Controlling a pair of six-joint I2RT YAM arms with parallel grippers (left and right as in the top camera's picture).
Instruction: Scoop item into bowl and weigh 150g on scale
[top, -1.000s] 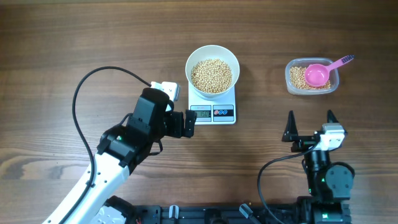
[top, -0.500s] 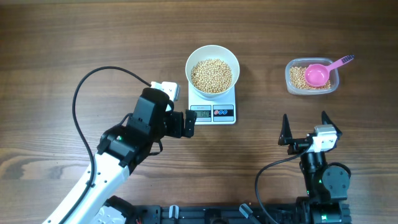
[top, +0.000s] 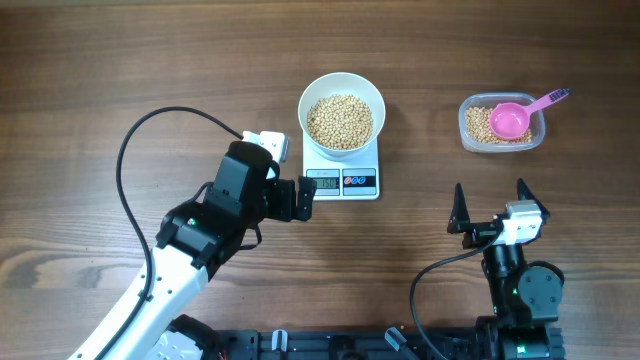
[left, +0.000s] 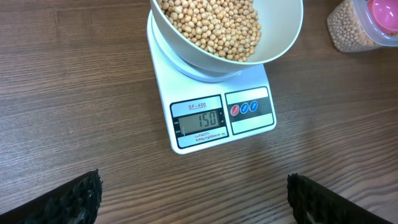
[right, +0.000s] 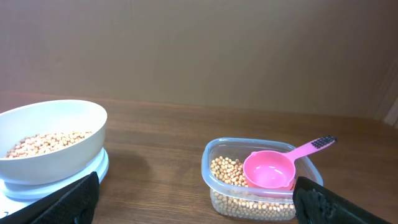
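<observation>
The white bowl (top: 304, 108) stands on the white scale (top: 343, 184), filled with tan beans (top: 339, 121). In the left wrist view the scale (left: 252, 127) has a display that reads 150, under the bowl (left: 285, 38) of beans (left: 211, 22). My left gripper (top: 306, 198) hovers open just left of the scale's front edge, with bare table between its fingers (left: 74, 196). My right gripper (top: 490, 190) is open and empty, well short of the clear tub (top: 468, 135). In the right wrist view the bowl (right: 68, 167) is at the left.
The clear plastic tub (right: 261, 205) at the back right holds more beans and a pink scoop (right: 270, 169) with its handle pointing right (top: 548, 98). A black cable (top: 130, 150) loops left of the left arm.
The right gripper has shifted slightly left and toward the front edge, then stopped. The left arm, bowl and scale have not moved.
</observation>
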